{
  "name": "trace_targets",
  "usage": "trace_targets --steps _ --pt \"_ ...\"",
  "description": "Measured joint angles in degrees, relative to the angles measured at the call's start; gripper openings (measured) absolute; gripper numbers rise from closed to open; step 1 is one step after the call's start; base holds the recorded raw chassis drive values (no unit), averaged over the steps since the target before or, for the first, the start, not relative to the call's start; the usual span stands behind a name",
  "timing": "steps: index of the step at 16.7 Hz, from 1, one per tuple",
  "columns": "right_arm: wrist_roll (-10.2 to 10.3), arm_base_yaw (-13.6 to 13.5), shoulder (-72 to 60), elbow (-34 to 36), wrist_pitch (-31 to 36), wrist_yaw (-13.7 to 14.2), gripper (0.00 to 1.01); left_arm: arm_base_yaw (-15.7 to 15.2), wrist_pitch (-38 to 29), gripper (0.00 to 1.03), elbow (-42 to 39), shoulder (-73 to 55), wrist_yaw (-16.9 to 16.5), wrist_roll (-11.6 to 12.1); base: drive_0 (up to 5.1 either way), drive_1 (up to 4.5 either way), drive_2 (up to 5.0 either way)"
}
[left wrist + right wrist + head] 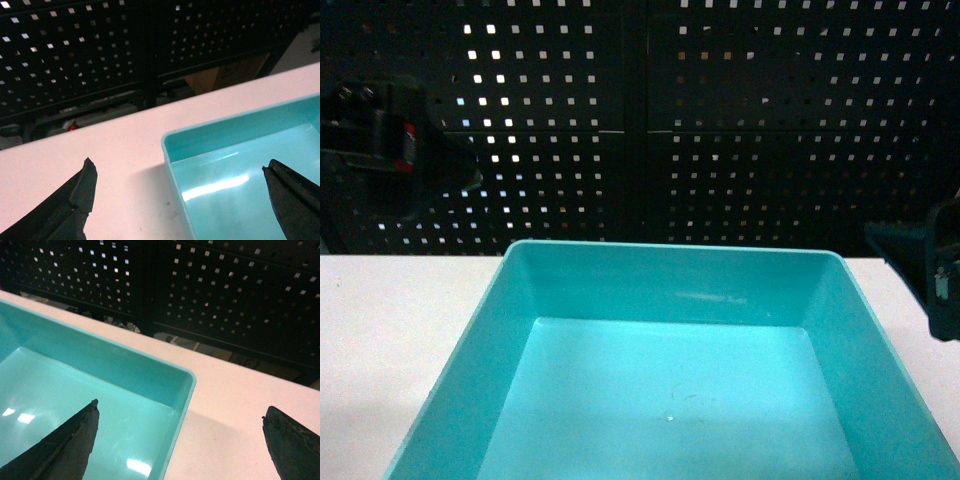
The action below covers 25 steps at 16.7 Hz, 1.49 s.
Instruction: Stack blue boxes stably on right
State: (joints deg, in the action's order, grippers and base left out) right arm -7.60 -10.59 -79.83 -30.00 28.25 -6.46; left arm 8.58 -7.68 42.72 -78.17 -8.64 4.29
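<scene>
Two pincers raised, left pincer point(180, 200) and right pincer point(180, 440) both spread wide, above and outside blue box point(670, 390) walls.

A shallow tub point(670, 300) is sitting on the table point(390, 310) in front of the pegboard wall point(650, 120), the grippers' spread fingers in the air at either side of it.

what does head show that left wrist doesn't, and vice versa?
Head only: the turquoise tub's full back wall with both far corners, and both arms at the frame edges. Left wrist only: the left gripper close up, jaws wide apart in the air with the tub's left wall beyond them, plus a cardboard box behind the pegboard. Both: the tub with nothing in it, the white table, the black pegboard.
</scene>
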Motion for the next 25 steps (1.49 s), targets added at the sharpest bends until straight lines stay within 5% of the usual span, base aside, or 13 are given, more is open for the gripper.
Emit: trace_targets --steps 7,10,16,25 --pt "0.0 0.0 -3.7 0.1 2.2 0.5 0.98 3.5 -0.1 0.98 0.0 -2.0 2.9 -0.5 0.0 0.00 0.0" --pt "-1.0 0.9 -16.1 5.0 11.3 0.0 0.98 8.1 -7.2 0.98 -4.0 -11.9 12.3 -3.1 0.0 0.00 0.0" --pt "-1.0 1.4 -22.3 5.0 13.8 -0.2 0.98 9.2 -6.3 0.98 -4.1 -18.0 16.9 -7.6 0.0 0.00 0.0" --pt "-0.6 0.7 -24.2 7.0 17.4 -0.3 0.98 9.0 -4.0 0.98 -5.1 -20.2 15.4 -16.5 0.0 0.00 0.0"
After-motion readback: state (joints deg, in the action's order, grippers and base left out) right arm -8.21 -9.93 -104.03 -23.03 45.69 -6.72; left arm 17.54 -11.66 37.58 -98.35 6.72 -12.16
